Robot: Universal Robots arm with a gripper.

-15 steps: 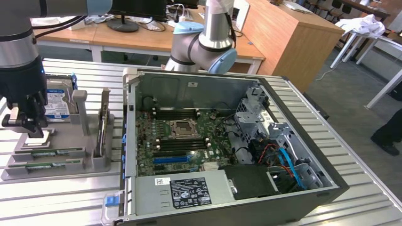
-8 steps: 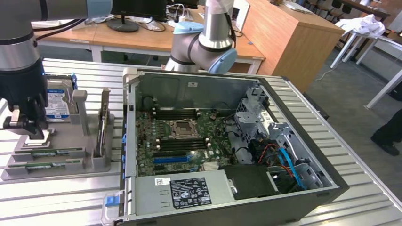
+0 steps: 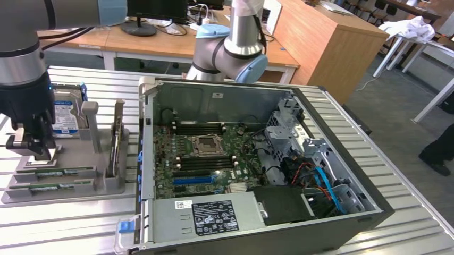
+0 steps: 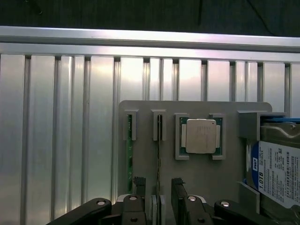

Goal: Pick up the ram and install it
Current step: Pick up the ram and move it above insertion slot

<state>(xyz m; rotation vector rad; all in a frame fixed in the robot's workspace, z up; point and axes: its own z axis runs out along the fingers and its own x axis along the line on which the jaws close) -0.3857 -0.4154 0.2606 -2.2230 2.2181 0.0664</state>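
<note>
Wrist view: your tool (image 4: pixel 166 206) hangs spread and empty over the ram (image 4: pixel 159 159), which sits in its gray holder (image 4: pixel 201 178); pickup and installation both remain.

the table (image 4: pixel 47 140) is ribbed bare metal, smooth with a soft sheen. the holder (image 4: pixel 201 180) is matt grey plastic. the ram (image 4: pixel 130 154) is green circuit board. the processor (image 4: pixel 201 136) has a dull silver metal lid. the hard drive (image 4: pixel 277 176) carries a glossy paper label. the gripper (image 4: pixel 161 201) is matt black with bright screw heads. the desk (image 3: pixel 319 42) looks like smooth wood.
</note>
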